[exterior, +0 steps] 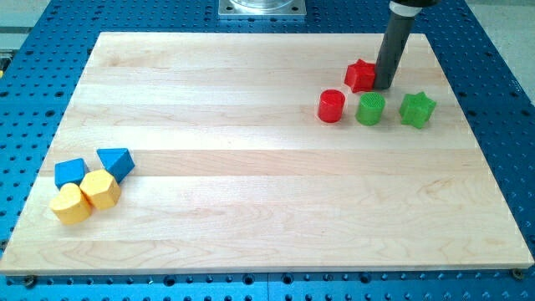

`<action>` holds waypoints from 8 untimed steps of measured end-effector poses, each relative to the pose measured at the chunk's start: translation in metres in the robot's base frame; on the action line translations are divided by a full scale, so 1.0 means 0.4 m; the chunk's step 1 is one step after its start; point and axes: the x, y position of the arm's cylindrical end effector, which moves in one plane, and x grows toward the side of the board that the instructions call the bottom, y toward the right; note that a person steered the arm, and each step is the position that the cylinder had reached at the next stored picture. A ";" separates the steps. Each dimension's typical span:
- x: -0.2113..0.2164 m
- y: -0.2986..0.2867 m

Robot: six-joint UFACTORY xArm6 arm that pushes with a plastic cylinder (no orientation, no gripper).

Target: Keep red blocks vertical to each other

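Note:
A red star-shaped block point(360, 75) lies at the view's upper right of the wooden board. A red cylinder point(331, 106) stands just below it and a little to its left, with a small gap between them. My tip point(384, 86) is down on the board, touching the right side of the red star-shaped block. The dark rod rises from there toward the view's top.
A green cylinder point(370, 109) sits right of the red cylinder and just below my tip; a green star-shaped block point(417, 109) is further right. At the lower left are two blue blocks point(71, 172) point(116, 161) and two yellow blocks point(70, 204) point(101, 189). The board's point(267, 209) edges meet a blue perforated table.

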 end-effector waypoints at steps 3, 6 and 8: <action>0.003 -0.190; 0.005 -0.190; 0.028 -0.177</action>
